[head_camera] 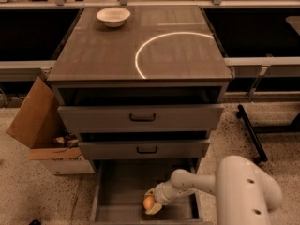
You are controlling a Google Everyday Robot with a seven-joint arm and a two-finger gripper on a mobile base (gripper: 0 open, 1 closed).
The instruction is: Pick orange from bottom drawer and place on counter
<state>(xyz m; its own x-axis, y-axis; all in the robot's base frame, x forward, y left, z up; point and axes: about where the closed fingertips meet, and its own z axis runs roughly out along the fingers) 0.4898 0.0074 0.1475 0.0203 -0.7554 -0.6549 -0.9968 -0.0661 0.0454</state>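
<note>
Reaching into bottom drawer (117,191), gripper (150,202) sitting on orange (147,204), jaws clamping it both sides; counter (103,55) lying well above.

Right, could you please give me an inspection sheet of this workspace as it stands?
Surface: counter carries a white bowl at back left and a bright arc.
Job's things: orange in the open bottom drawer, near its front.
Clutter: open cardboard box left of the cabinet.
Gripper: gripper down in the bottom drawer, at the orange.
Cables: nothing seen.
Surroundings: speckled floor.
</note>
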